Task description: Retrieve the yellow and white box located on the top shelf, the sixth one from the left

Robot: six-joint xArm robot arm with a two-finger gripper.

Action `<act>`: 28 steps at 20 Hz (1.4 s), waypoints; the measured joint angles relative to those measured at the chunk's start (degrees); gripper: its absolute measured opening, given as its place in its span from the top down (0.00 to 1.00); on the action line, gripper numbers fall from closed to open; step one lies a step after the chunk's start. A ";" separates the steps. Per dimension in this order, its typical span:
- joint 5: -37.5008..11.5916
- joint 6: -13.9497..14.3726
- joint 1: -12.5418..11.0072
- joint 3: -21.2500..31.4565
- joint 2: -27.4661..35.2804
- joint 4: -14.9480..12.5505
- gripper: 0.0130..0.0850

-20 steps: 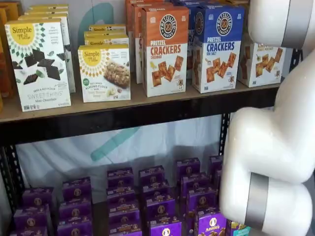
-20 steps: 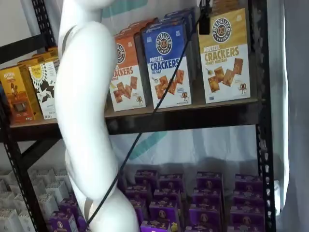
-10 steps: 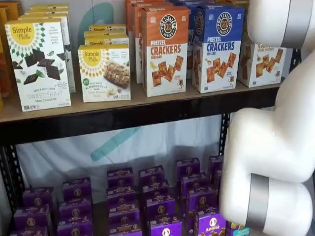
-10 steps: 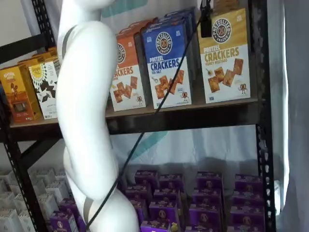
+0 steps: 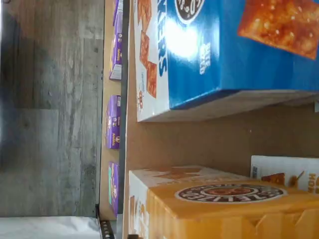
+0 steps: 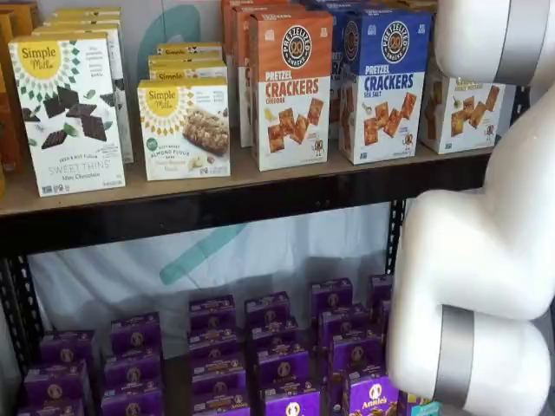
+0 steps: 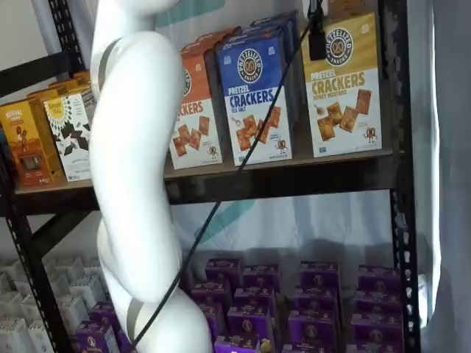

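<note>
The yellow and white box (image 7: 344, 88) stands upright at the right end of the top shelf (image 7: 294, 180), next to the blue-topped cracker box (image 7: 256, 95). In a shelf view the white arm hides its upper part, and only its white lower part (image 6: 466, 113) shows. A black finger of my gripper (image 7: 316, 35) hangs from the view's upper edge, in front of the box's upper left corner, with a cable beside it. Only this one finger shows, so I cannot tell its state. The wrist view shows the box's mustard top (image 5: 229, 211) close by and the blue box (image 5: 239, 50) beside it.
An orange-topped cracker box (image 6: 290, 91) and Simple Mills boxes (image 6: 68, 113) stand further left on the shelf. Purple boxes (image 6: 277, 347) fill the lower level. The white arm (image 7: 136, 169) stands in front of the rack. A black rack post (image 7: 397, 147) runs just right of the yellow box.
The black finger has shifted slightly down and right in front of the yellow box. The arm has moved a little. The boxes have not moved.
</note>
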 joint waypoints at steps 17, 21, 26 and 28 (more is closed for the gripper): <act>1.18 -0.62 -1.22 -2.22 1.29 1.13 0.28; 2.67 -0.45 -1.47 -3.31 1.69 1.52 0.28; 4.15 -0.32 -2.30 -3.00 0.38 3.06 0.28; 3.94 -0.54 -2.69 -1.70 -1.05 3.50 0.28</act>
